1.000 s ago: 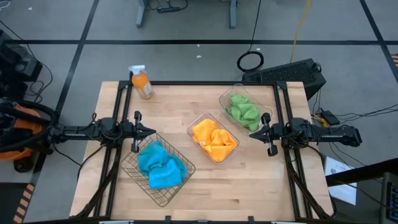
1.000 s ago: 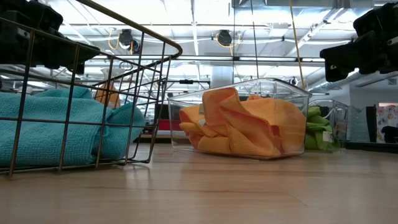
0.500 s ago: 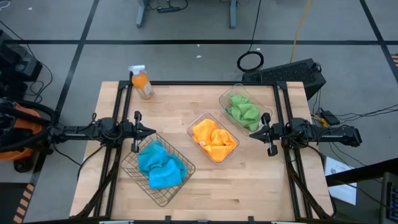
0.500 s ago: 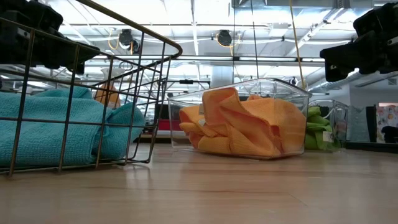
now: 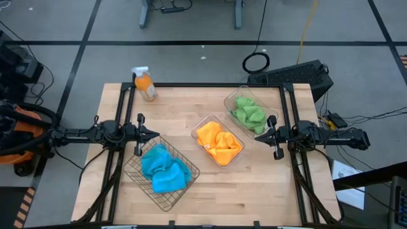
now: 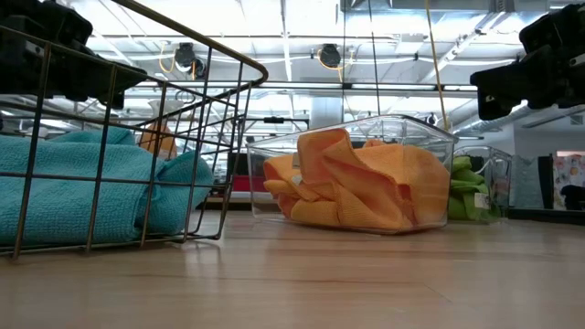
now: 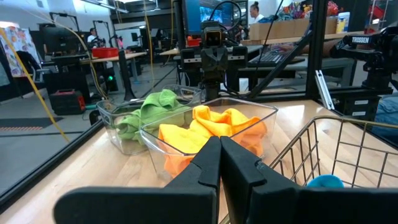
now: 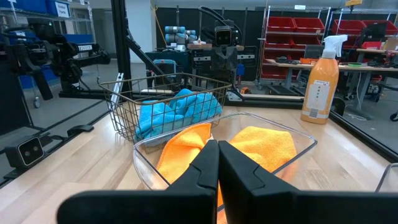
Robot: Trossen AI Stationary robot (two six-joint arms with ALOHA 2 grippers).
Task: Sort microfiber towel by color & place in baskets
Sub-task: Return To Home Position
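The light wooden tabletop point(image 5: 191, 102) carries three containers in a slanting row, with one dark arm reaching in from each side at about mid-depth.

The dark wire-mesh rectangular basket point(image 5: 166, 202) sits nearest the front, on the left. It holds the two bright blue fuzzy microfiber towels point(image 5: 164, 168), bunched together. A clear plastic rectangular tub point(image 6: 274, 146) stands at the middle of the tabletop with the two orange fuzzy towels point(image 5: 218, 143) crumpled inside it. A second clear plastic tub point(image 7: 112, 134) stands farther back and to the right, holding the two green fuzzy towels point(image 5: 248, 113). An orange spray bottle with a white trigger point(image 5: 145, 84) stands upright near the back left corner, well apart from the containers.

The left gripper point(image 5: 154, 134) hovers above the back corner of the wire basket. Its fingers point(image 7: 208, 165) are pressed together with nothing between them, and the blue towels lie lower, inside the basket. The right gripper point(image 5: 259, 135) hovers just beside the front right end of the green towels' tub, to the right of the orange towels' tub. Its fingers point(image 8: 205, 165) are also closed flat against each other and empty. No towel touches either gripper; every one lies in a container.
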